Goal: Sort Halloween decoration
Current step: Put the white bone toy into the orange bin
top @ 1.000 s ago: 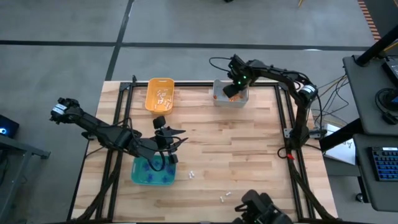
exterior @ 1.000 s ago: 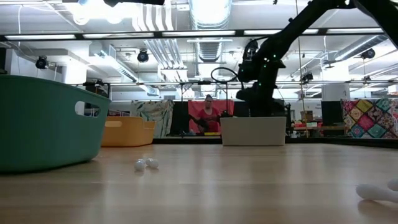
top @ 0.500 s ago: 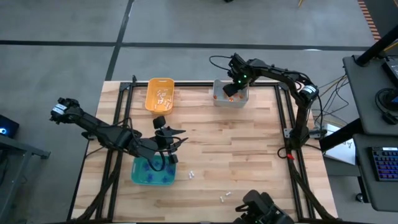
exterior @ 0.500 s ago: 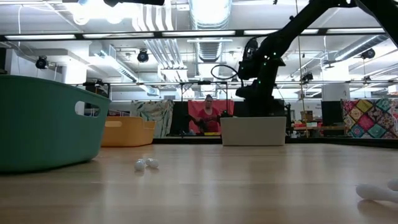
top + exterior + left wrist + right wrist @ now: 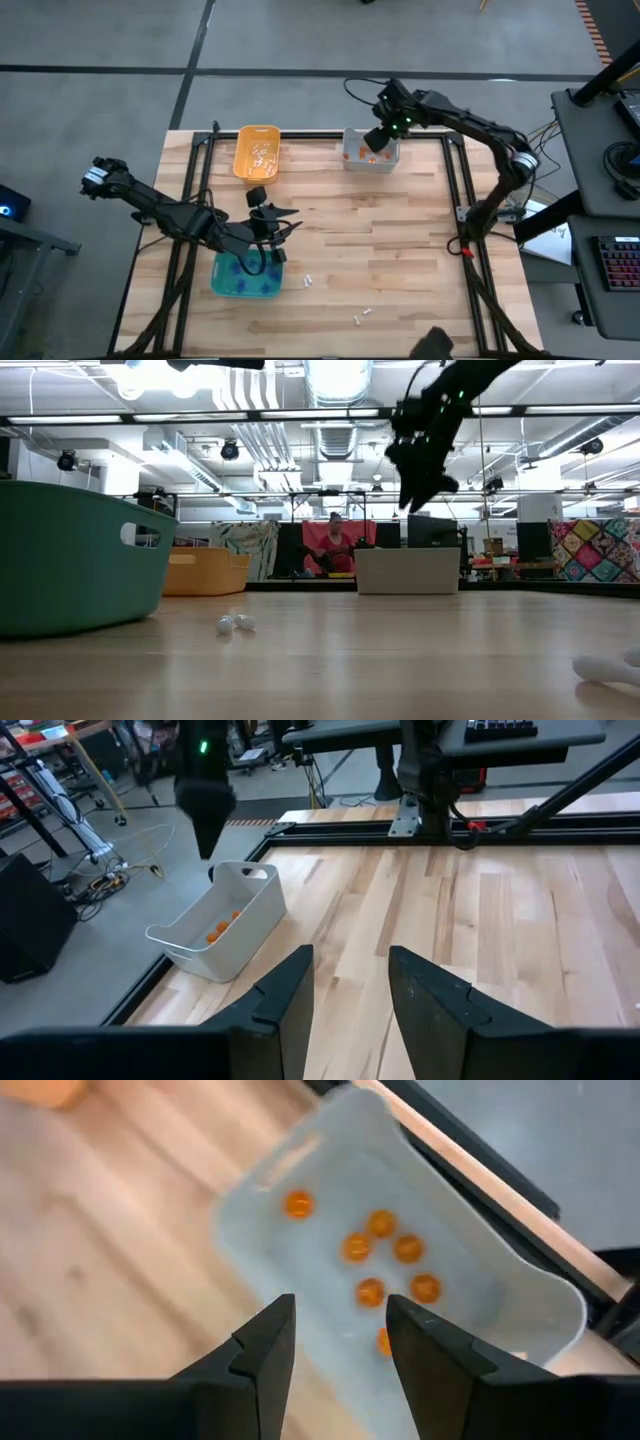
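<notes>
Several orange roundish trinkets (image 5: 356, 1247) lie in the grey bin (image 5: 470, 1270) at the table's far edge (image 5: 358, 160). My right gripper (image 5: 340, 1305) hangs open and empty above that bin (image 5: 375, 138). White trinkets lie loose on the wood near the near edge (image 5: 308, 281) (image 5: 362, 316) (image 5: 235, 623), and more lie in the orange-yellow bin (image 5: 243, 165). Blue ones lie in the teal bin (image 5: 225, 285). My left gripper (image 5: 350, 955) (image 5: 285, 220) waits open and empty above the table, just beyond the teal bin.
Black frame rails (image 5: 455, 180) run along the table's edges. The teal bin (image 5: 70, 555) stands large at the left of the low view. Bare wood (image 5: 380, 240) lies between the three bins. A person (image 5: 335, 545) sits far back in the room.
My right gripper has risen from inside the grey bin to well clear of it and shifted slightly toward the table's right and far edge. The left arm and the trinkets have kept still.
</notes>
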You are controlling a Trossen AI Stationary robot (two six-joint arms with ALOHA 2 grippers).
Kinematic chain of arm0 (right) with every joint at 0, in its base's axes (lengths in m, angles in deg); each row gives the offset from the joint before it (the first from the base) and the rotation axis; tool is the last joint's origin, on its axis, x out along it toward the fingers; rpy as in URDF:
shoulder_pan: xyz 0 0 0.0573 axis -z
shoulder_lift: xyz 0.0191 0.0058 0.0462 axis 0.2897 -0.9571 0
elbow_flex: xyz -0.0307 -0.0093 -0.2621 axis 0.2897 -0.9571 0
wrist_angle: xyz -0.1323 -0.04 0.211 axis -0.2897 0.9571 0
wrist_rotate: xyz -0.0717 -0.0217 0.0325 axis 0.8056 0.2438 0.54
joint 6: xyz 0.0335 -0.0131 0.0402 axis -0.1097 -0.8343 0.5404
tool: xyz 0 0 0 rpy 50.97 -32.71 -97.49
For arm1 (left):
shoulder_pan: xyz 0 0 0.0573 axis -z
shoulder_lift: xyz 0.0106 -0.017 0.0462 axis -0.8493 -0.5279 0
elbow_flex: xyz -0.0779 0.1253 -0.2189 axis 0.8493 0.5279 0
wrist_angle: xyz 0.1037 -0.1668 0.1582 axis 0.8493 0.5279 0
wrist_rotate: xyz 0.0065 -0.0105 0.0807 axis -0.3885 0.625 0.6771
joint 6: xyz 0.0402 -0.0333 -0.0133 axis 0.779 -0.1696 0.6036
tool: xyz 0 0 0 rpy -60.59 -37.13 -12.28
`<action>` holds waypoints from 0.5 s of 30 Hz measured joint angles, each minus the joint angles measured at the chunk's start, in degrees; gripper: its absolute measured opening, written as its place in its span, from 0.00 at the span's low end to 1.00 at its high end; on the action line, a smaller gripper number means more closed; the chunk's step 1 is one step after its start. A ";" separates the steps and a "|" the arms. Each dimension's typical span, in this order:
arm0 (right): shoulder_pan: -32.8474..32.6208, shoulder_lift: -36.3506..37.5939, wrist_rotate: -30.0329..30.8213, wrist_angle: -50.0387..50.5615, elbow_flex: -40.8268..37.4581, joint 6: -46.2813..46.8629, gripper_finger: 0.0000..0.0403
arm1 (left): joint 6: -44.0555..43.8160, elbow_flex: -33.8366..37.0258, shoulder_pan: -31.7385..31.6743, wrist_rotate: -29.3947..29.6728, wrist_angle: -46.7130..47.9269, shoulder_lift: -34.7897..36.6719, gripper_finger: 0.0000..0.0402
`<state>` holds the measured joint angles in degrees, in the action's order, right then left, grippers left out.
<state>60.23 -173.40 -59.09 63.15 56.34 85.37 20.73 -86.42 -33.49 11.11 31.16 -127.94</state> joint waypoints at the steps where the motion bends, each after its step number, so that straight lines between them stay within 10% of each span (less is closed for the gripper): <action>1: -0.91 1.32 -0.02 0.41 0.00 -0.02 0.38 | -0.09 0.00 0.00 -0.01 0.00 0.00 0.29; 15: -20.88 17.95 0.02 9.00 -3.33 2.06 0.37 | -0.92 0.00 0.00 -12.15 -2.05 -0.16 0.29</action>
<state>39.35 -155.45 -59.06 72.15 53.01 87.42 19.82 -86.42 -33.49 -1.04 29.11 -128.11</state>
